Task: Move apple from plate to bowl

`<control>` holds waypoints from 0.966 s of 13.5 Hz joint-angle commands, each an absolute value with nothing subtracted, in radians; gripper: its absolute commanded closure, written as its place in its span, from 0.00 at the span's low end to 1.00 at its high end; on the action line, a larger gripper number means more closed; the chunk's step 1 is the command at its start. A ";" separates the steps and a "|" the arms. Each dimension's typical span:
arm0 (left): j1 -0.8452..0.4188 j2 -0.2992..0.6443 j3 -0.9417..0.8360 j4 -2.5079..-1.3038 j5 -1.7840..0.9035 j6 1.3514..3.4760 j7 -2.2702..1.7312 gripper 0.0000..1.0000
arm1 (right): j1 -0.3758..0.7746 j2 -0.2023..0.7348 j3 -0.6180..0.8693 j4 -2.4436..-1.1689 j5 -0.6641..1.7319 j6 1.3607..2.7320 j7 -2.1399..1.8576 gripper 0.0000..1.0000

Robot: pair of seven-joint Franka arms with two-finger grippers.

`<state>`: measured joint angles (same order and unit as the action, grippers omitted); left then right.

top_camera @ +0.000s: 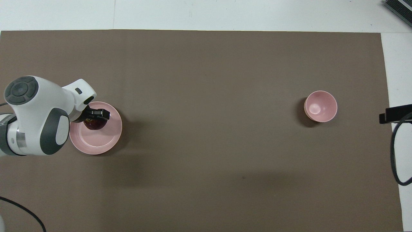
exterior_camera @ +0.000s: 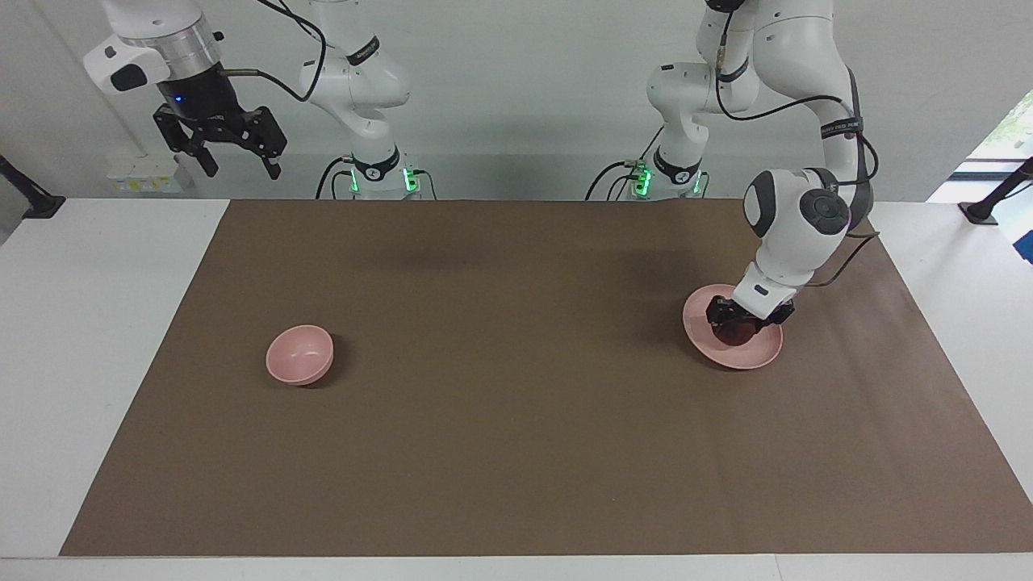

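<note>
Both arms are glossy white with rounded, bulbous joints, the left arm (exterior_camera: 795, 218) showing dark grey circular caps and grey side panels at its wrist — seen large in the overhead view too (top_camera: 35, 116). The right arm (exterior_camera: 355, 81) carries a silver ribbed collar above a black end effector (exterior_camera: 234, 157) with a small blue light on its black housing, while the left end effector (exterior_camera: 738, 319) is black below a white flange. Black cables loop loosely along both arms — and each base wears a black band with green lights glowing beneath.
</note>
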<state>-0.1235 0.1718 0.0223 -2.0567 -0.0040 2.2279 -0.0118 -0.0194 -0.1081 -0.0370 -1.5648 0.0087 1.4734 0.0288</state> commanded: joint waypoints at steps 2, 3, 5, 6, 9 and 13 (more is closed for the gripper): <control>-0.129 0.192 0.031 -1.921 -0.018 2.139 -0.015 1.00 | -0.026 -0.140 -0.034 -1.603 0.011 1.470 -0.008 0.00; -0.129 0.199 0.031 -1.880 -0.018 2.103 -0.015 1.00 | -0.028 -0.138 -0.034 -1.601 0.012 1.473 -0.006 0.00; -0.133 0.206 0.031 -1.810 -0.017 2.027 -0.018 1.00 | -0.032 -0.135 -0.037 -1.601 0.017 1.473 -0.011 0.00; -0.133 0.204 0.031 -1.781 -0.017 1.993 -0.018 1.00 | -0.044 -0.138 -0.038 -1.606 0.017 1.462 -0.012 0.00; -0.133 0.195 0.031 -1.671 -0.015 1.867 -0.018 1.00 | -0.057 -0.158 -0.038 -1.634 0.020 1.437 -0.035 0.00; -0.129 0.181 0.031 -1.540 -0.006 1.692 -0.018 1.00 | -0.055 -0.160 -0.038 -1.635 0.021 1.440 -0.037 0.00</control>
<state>-0.1240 0.1796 0.0224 -1.6020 -0.0043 1.7721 -0.0119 -0.0450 -0.1313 -0.0411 -1.6027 0.0104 1.4378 -0.0044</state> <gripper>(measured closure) 0.225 0.000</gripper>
